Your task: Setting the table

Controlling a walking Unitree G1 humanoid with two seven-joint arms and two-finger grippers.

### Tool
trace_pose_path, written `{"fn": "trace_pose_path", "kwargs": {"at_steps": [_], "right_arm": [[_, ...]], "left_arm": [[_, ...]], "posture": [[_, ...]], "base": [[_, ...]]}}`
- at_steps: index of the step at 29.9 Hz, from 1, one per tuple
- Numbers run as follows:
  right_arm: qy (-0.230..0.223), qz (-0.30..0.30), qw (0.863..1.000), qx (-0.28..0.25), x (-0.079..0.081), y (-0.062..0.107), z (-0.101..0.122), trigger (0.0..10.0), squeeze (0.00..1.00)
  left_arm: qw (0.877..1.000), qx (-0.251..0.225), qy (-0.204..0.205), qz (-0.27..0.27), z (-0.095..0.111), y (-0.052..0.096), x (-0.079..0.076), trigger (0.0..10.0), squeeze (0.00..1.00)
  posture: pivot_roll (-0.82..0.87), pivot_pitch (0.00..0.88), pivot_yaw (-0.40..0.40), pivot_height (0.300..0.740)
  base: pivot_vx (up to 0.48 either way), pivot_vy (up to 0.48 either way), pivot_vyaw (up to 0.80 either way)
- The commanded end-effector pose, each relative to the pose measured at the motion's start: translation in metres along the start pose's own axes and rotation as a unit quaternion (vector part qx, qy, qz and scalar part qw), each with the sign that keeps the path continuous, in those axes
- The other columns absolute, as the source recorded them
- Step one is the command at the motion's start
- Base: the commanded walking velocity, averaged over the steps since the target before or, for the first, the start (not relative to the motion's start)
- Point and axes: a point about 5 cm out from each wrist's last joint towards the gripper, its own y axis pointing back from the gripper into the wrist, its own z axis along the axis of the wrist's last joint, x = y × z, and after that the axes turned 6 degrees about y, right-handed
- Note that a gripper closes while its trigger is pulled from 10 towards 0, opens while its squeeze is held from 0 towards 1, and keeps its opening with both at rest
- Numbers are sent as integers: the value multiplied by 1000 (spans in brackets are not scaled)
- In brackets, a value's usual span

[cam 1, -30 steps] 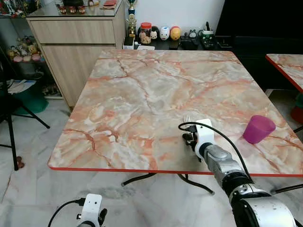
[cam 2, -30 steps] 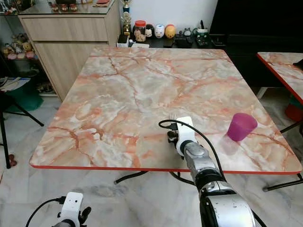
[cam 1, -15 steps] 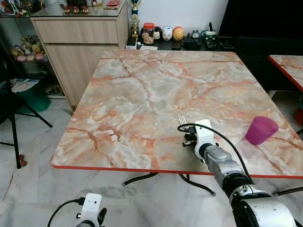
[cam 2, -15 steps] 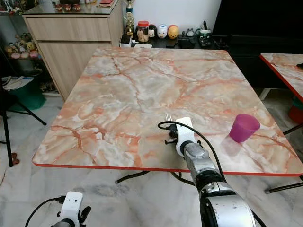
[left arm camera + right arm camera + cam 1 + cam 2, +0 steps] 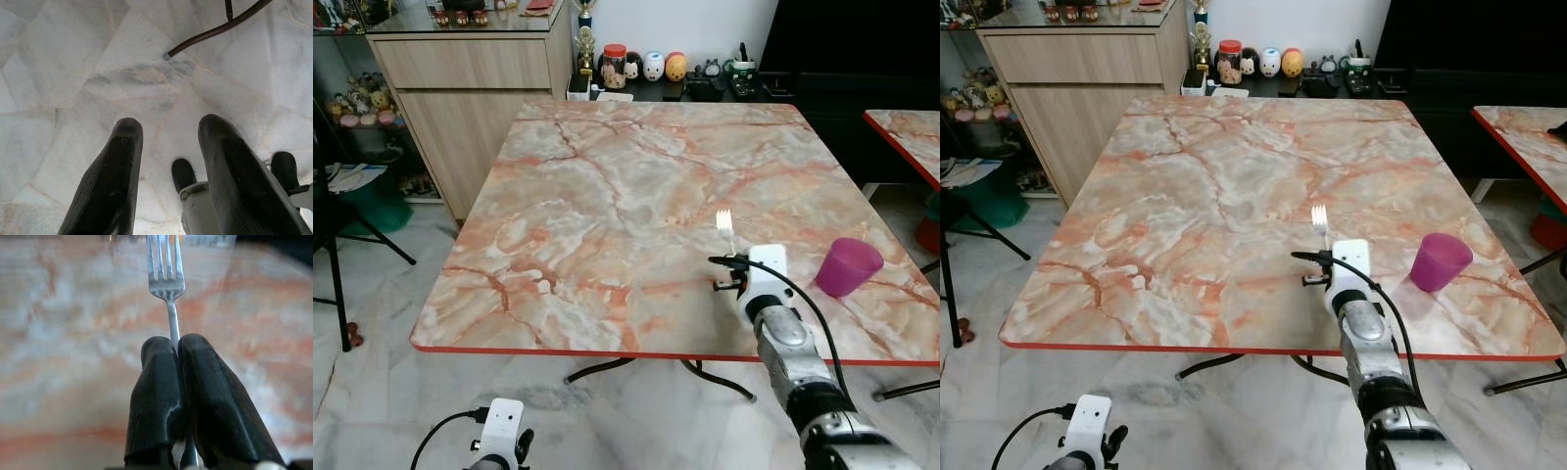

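My right gripper is shut on the handle of a silver fork, whose tines point away from me. In the head views the fork sticks up over the near right part of the marble-patterned table, just ahead of the right wrist. A purple cup stands on the table to the right of that wrist, apart from it. My left gripper hangs open over the floor, below the table's near edge, with nothing between its fingers.
A wooden cabinet stands at the far left, and a low shelf with jars and figurines lies beyond the table. A second table's corner is at the right. A black chair leg is at the left.
My right gripper has moved to the right with the fork, closer to the purple cup, and the fork now stands higher above the table. The camera has shifted slightly.
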Motion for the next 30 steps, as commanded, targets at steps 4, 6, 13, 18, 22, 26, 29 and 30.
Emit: {"fn": "trace_pose_path", "kwargs": {"at_steps": [4, 6, 13, 18, 22, 26, 29, 30], "right_arm": [[44, -23, 991, -125, -6, 10, 36, 10000, 0], [57, -25, 982, -178, -6, 17, 53, 10000, 0], [74, -33, 957, -280, -1, 35, 94, 10000, 0], [67, -23, 955, -289, 9, 45, 98, 10000, 0], [67, -28, 958, -278, 14, 47, 91, 10000, 0], [51, -27, 957, -284, 19, 47, 96, 10000, 0], [50, -33, 956, -288, 18, 44, 104, 10000, 0], [51, -32, 956, -288, 18, 44, 105, 10000, 0]], "left_arm": [[1000, 19, -8, 1, -8, 2, 3, 10000, 0], [1000, 21, -11, 1, -9, 3, 4, 10000, 0], [1000, 24, -19, 1, -11, 3, 4, 10000, 0], [999, 22, -25, 6, -10, 4, 7, 10000, 0], [999, 26, -29, 7, -13, 5, 8, 10000, 0], [999, 29, -37, 5, -15, 6, 11, 10000, 0], [999, 28, -42, 7, -12, 5, 14, 10000, 0], [999, 25, -41, 8, -9, 4, 14, 10000, 0]], "posture": [[-9, 0, -20, 740], [-12, 0, -19, 740], [-16, 0, -18, 740], [-10, 0, -16, 740], [-3, 0, -15, 740], [7, 0, -21, 740], [6, 0, -13, 740], [3, 0, -12, 740]], "base": [[0, 0, 0], [0, 0, 0], [0, 0, 0], [0, 0, 0], [0, -369, 0], [0, -408, 0], [0, -407, 0], [0, -405, 0]]}}
